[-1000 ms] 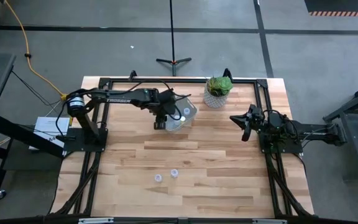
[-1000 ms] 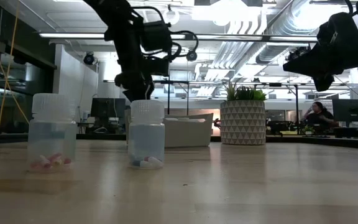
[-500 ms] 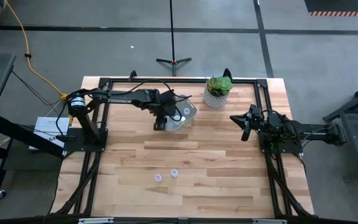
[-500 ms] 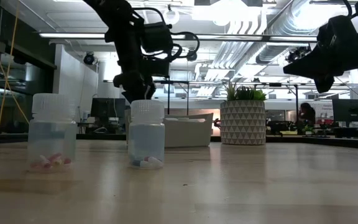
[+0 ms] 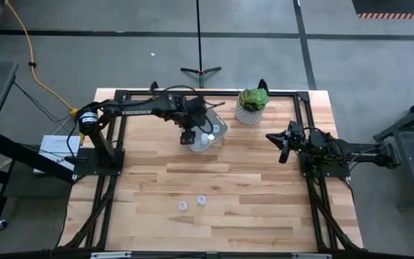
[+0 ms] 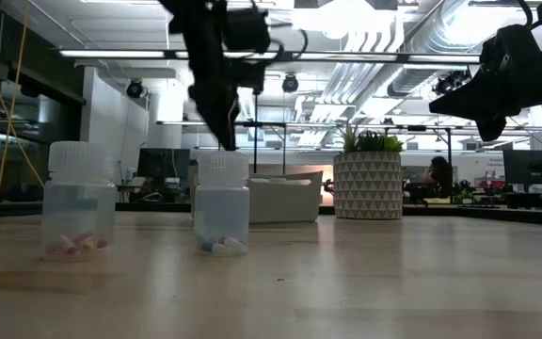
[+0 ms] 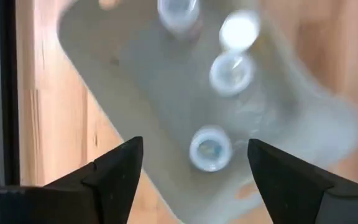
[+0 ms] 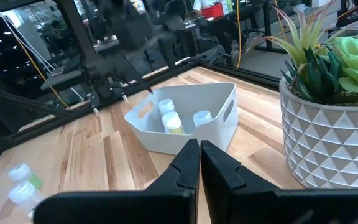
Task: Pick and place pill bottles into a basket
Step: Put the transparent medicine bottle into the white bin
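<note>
Near, still on the table: two pill bottles (image 5: 192,202) stand upright side by side on the near-centre of the table (image 5: 250,208), close together but apart, one (image 6: 78,200) left of the other (image 6: 221,202) in the low view; a few pills lie at the bottom of each.

Long axis of those two: vertical, white caps up, so a grasp from above across the body looks the likely way in.

Which way they lie from the working gripper: toward the near edge, well apart from it and a little to its right.

Nearer arm: by judgement the left one, though the right arm is not much farther off.

Right gripper (image 5: 283,146): waiting at the table's right side, level with the far half, fingers pressed together on nothing.

Left gripper (image 5: 187,137): over the left part of the basket (image 5: 220,132), fingers spread wide and empty, as its wrist view shows (image 7: 194,177).

Basket: far-centre of the table, just left of the potted plant (image 5: 251,105), set at an angle to the table edges.

Already in the basket: four bottles can be counted in the left wrist view, one (image 7: 209,147) directly below the open fingers.

Remaining, by judgement: the two near bottles.
</note>
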`<state>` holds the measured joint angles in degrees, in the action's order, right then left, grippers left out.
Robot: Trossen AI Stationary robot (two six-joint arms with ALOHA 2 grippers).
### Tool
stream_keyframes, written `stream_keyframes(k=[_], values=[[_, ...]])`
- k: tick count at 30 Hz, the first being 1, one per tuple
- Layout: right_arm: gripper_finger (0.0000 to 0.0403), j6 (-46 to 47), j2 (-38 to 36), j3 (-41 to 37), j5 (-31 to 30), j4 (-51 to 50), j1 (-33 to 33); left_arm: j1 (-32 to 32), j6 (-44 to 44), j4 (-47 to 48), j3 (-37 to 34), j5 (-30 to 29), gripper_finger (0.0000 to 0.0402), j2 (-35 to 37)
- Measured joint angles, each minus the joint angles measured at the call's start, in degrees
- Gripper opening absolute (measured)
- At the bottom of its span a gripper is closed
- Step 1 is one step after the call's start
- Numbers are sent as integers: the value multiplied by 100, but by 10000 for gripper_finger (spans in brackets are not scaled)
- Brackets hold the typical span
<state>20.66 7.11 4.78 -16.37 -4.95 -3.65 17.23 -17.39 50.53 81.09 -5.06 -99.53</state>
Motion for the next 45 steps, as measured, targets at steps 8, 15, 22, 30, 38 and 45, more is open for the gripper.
stream_keyframes(k=[8,15,22,30,38,45], values=[[7,12,-1,0,38,-2,1,-384,766,731,951,1537,304,7],[7,10,-1,0,41,-15,1,-1639,1043,1190,965,1392,270,7],[7,7,-1,0,163,-33,-1,-2886,2112,1290,965,1482,260,7],[7,119,-1,0,432,-343,-1,-3713,3159,200,471,1344,269,0],[7,395,1,2,639,-624,-1,-3988,3443,-303,-23,1458,291,0],[7,388,1,4,635,-640,-1,-3985,3461,-820,-523,1392,339,0]])
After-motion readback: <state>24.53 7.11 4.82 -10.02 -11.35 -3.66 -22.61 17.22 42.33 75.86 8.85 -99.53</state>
